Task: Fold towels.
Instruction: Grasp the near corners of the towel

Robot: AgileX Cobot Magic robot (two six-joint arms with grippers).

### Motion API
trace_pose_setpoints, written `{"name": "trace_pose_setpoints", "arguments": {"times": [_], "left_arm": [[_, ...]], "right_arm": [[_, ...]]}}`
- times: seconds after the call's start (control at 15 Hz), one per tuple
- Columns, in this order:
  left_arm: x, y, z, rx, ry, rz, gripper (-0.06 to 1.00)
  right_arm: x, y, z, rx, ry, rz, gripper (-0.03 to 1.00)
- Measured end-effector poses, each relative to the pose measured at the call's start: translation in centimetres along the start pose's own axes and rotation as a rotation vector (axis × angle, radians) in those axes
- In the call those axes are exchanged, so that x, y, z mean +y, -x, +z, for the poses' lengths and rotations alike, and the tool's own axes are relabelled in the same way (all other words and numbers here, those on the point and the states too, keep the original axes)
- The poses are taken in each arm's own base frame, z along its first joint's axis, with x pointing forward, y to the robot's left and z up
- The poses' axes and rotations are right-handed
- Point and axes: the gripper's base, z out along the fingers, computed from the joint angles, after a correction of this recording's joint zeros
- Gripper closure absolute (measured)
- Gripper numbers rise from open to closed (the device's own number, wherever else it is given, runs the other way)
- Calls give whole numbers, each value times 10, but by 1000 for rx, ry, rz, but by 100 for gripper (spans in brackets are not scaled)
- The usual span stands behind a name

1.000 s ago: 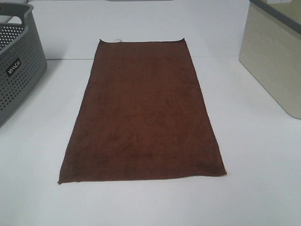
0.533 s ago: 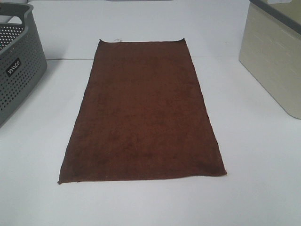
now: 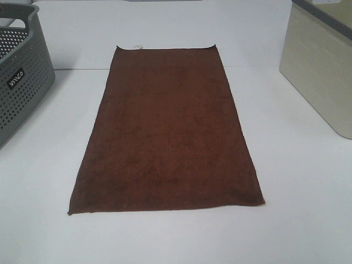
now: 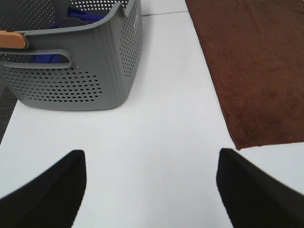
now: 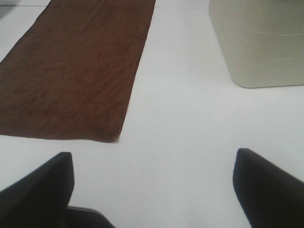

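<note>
The towel (image 3: 168, 132) lies flat and unfolded in the middle of the bench (image 3: 297, 181), its long sides running from 12 to 6 o'clock as seen from above. Its white tag (image 3: 136, 46) pokes out of the far short edge, close to the 11 o'clock corner. A grey basket (image 3: 16, 71) stands off the towel at about 10 o'clock, and a beige bin (image 3: 324, 66) stands at about 2 o'clock. Both are clear of the cloth, with bare bench between.

Neither arm shows from the high camera, so both sit nearer than the towel's 6 o'clock edge.

The left claw (image 4: 150, 156) is spread wide, holding nothing, with only white bench between its fingers (image 4: 52, 190). It hangs off the towel's 7 o'clock corner. That corner lies just ahead of the inner finger, apart from it, and the basket stands further ahead on the outer side with some blue cloth (image 4: 80, 14) inside.

The right claw (image 5: 153, 153) is just as wide and just as empty, over bare bench. It hangs off the towel's 5 o'clock corner. The corner lies ahead of it toward the inner finger, not touching, and the bin stands ahead on the outer side.

Neither claw is touching the towel.
</note>
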Motion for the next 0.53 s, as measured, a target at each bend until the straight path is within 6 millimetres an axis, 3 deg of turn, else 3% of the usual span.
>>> {"name": "trace_pose_setpoints", "arguments": {"times": [0.53], "left_arm": [[0,0,0,0,0,0,22]], "right_arm": [[0,0,0,0,0,0,12]]}}
